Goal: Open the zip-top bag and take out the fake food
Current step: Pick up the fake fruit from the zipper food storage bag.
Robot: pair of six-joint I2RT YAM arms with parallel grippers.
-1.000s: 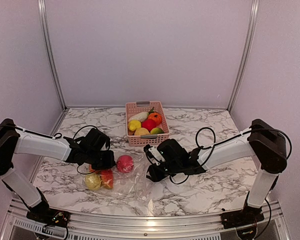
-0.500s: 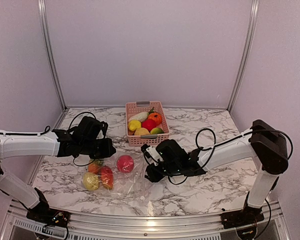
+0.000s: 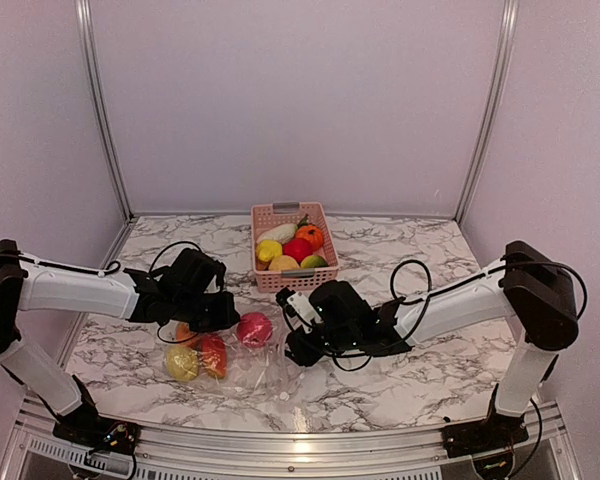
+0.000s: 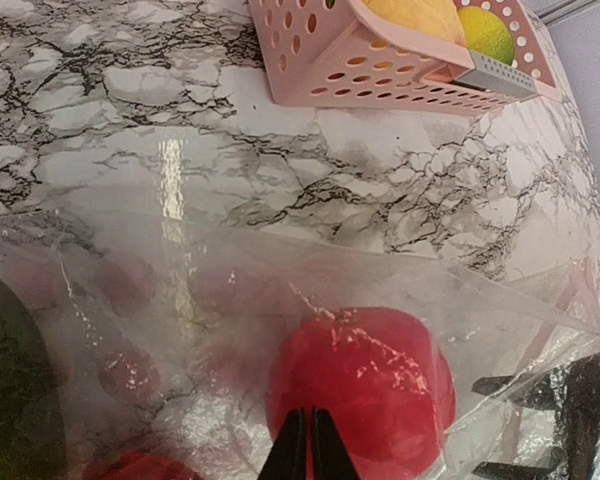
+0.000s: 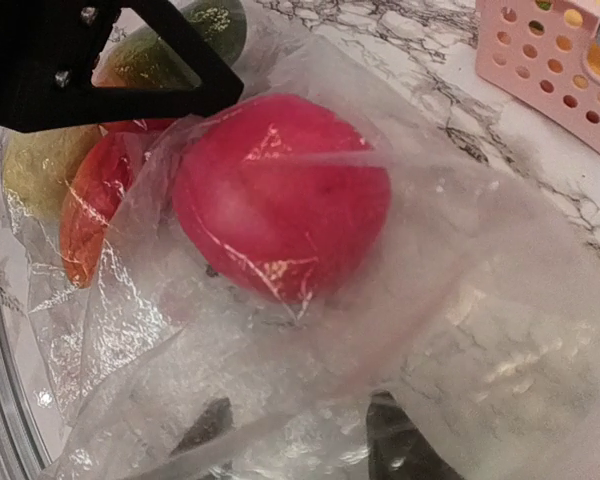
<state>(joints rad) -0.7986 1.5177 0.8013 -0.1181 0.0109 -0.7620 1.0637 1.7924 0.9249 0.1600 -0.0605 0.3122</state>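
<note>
From where I stand, the left hand (image 4: 308,448) is pinched together on a fold of the zip-top bag (image 5: 460,300), tenting the film over a red fruit (image 5: 280,205). The right hand (image 5: 298,435) sits at the bag's edge, fingers apart and dim behind plastic, gripping nothing I can see. The bag lies on the counter (image 3: 430,370) just on the near side of the pink basket (image 3: 280,281), with several pieces of fake food (image 3: 183,362) inside. I'd keep the left fold high and taut, then ease the right hand in and close on fruit alone, not film.
</note>
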